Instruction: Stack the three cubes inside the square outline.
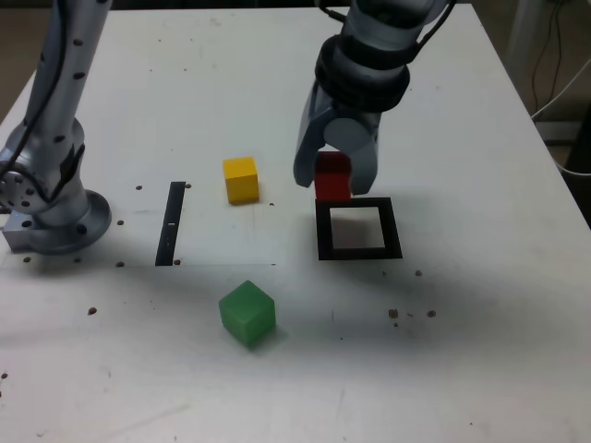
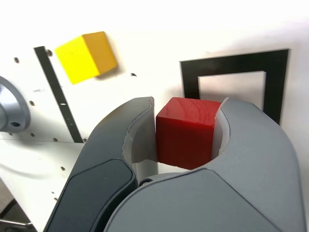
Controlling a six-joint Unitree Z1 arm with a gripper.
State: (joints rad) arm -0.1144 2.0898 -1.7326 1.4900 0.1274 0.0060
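Your pincer is clamped on the red cube, just beside the square outline, likely lining up the base.

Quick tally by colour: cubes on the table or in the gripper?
Red matte cube, held in the gripper: 1
Yellow matte cube, on the table: 1
Green matte cube, on the table: 1
Total: 3

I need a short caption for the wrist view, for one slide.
Gripper shut on the red cube, near the empty square outline; yellow cube beside a black strip.
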